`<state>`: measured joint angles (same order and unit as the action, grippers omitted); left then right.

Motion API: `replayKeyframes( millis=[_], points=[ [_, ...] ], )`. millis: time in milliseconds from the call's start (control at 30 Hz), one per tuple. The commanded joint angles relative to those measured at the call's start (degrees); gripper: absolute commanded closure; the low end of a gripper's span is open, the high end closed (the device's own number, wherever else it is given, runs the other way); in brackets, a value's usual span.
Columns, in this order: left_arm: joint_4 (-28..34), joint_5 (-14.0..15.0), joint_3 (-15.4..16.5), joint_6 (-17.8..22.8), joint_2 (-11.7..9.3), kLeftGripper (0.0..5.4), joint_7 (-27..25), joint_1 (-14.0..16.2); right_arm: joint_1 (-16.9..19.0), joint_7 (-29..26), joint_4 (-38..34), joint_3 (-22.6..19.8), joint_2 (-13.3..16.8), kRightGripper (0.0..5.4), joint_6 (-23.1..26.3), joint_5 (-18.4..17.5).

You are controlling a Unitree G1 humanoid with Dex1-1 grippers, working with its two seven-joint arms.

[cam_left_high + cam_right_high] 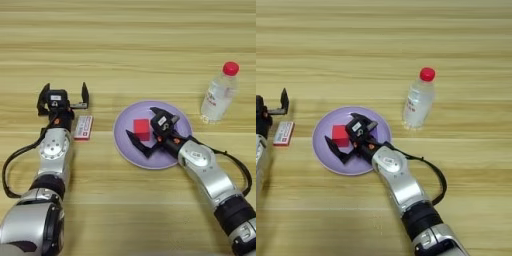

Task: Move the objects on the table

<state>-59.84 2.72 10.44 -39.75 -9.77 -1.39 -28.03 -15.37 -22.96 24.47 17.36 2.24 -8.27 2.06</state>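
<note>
A small red cube rests on the round lilac plate at the table's middle. My right gripper is open over the plate, one black finger on each side of the cube, neither clearly touching it. The flat white pack with red edges lies on the wood left of the plate. My left gripper stands open just beyond and left of the pack, holding nothing. The clear water bottle with a red cap stands upright right of the plate.
The light-brown wooden table stretches bare across the far half. My right forearm crosses the near right part of the table towards the plate.
</note>
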Motion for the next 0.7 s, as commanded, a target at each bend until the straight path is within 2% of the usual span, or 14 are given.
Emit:
replayKeyframes(
  millis=[33,600,700],
  points=[
    [0.0,-0.3,-0.2,-0.4,0.2,0.00,0.3,-0.4,-0.9,-0.2,1.1,-0.3,-0.1,0.01,-0.8,0.6],
    [0.0,-0.3,-0.1,-0.4,0.2,0.00,0.5,-0.5,-0.6,-1.6,2.5,0.0,-0.4,2.02,-1.9,0.9],
    [-0.1,-0.3,-0.1,-0.4,0.1,0.00,0.5,-0.5,-0.5,-1.8,2.5,0.0,-0.5,2.19,-1.9,0.8]
  ],
)
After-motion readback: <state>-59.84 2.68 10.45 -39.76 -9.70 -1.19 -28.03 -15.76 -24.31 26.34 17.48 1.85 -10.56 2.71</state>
